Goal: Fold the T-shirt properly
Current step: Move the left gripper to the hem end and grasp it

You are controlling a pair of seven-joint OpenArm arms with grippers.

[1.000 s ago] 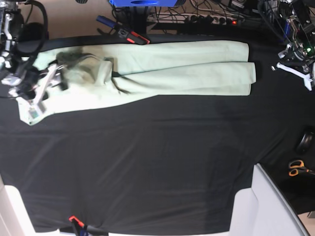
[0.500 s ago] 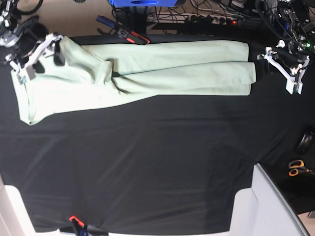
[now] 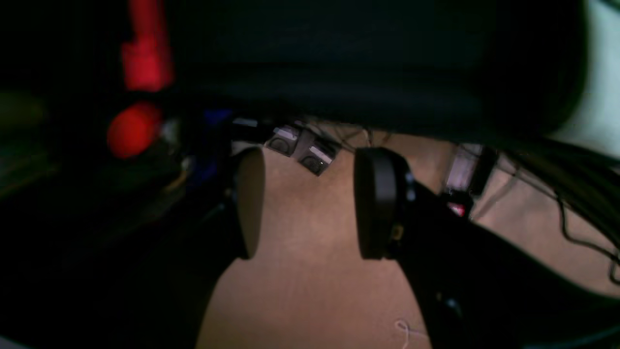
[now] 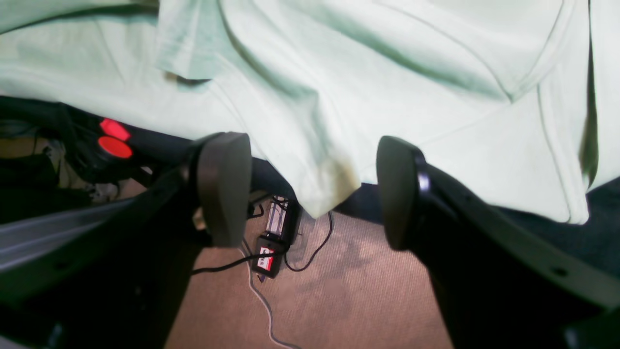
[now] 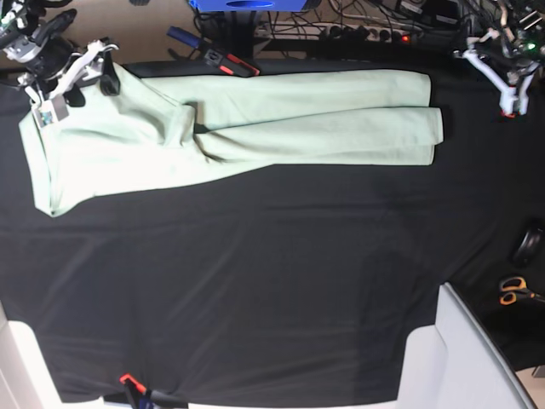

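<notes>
My right gripper (image 4: 310,191) hangs released past the table edge; the T-shirt (image 5: 230,128) lies just ahead of its pads, folded lengthwise. My left gripper (image 3: 310,203) is also unclenched and empty, clear of the hem for regrasping.

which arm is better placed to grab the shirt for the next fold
Probably the right arm. Its open gripper sits right at the T-shirt's far corner, cloth hanging between its fingers. The left gripper, also open, is off the shirt's other end over black cloth.
</notes>
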